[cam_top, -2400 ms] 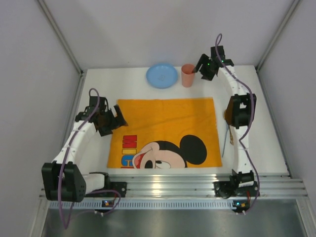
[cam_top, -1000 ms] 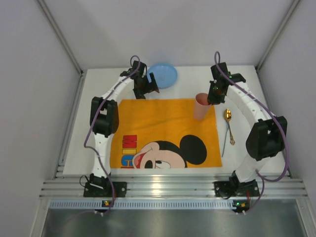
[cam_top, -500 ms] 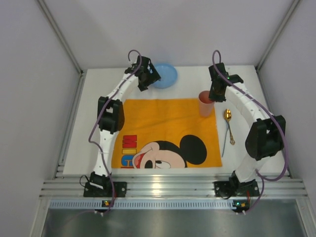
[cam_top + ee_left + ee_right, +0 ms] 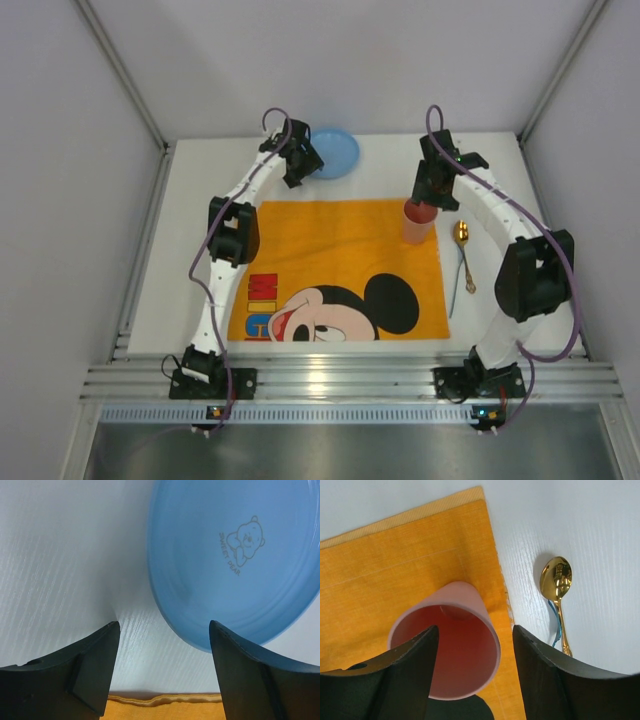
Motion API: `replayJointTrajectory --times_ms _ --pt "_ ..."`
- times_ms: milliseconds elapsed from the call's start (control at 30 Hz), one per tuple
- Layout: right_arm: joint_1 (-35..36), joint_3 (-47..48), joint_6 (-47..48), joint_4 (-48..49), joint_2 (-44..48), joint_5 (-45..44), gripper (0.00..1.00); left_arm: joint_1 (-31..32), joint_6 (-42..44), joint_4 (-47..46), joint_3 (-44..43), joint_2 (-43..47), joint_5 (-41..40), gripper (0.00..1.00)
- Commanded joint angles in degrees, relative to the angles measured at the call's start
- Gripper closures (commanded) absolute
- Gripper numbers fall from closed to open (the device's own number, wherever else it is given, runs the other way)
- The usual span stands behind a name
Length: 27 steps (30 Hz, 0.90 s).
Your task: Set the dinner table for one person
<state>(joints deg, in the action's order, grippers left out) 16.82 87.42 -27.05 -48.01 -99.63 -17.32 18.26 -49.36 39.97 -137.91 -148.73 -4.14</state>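
Note:
The white dinner table [image 4: 375, 178] carries an orange cartoon-mouse cloth [image 4: 335, 265]. A pink cup [image 4: 418, 222] stands upright on the cloth's far right corner. My right gripper [image 4: 430, 192] hangs just above it. In the right wrist view my right gripper [image 4: 475, 627] is open: one finger is over the cup's [image 4: 447, 650] mouth, and the other is outside its wall, apart from it. A blue plate [image 4: 333, 152] lies at the back. My left gripper [image 4: 302, 163] is at its near left rim. In the left wrist view my left gripper [image 4: 164, 626] is open and empty, with the plate [image 4: 235, 555] ahead.
A gold spoon [image 4: 462, 255] lies on the table just right of the cloth, and shows in the right wrist view [image 4: 557, 577] with a blue cord beneath it. The cloth's far edge [image 4: 165, 704] is just below my left fingers. Grey walls close in the back and sides.
My right arm has brought the cup from the back of the table to the cloth's far right corner, where it now stands. My left arm has swung from the cloth's left side to the blue plate.

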Motion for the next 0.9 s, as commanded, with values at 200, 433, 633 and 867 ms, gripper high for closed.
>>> replayJointTrajectory --times_ms 200,433,633,867 --pt "-0.03 1.01 -0.20 1.69 1.46 1.94 0.39 -1.03 0.68 -0.15 -4.12 -0.95 -0.60 0.32" --pt "-0.03 -0.14 0.33 0.73 3.92 1.77 0.40 -2.44 1.19 0.56 -9.58 -5.52 -0.69 0.45" --pt "-0.47 -2.25 0.77 0.02 6.47 1.15 0.39 -1.83 4.36 0.46 -9.40 -7.45 0.10 0.42" --pt "-0.47 -2.69 1.38 -1.30 7.09 0.71 0.40 -2.09 3.49 -1.11 -7.64 -8.25 3.52 0.97"
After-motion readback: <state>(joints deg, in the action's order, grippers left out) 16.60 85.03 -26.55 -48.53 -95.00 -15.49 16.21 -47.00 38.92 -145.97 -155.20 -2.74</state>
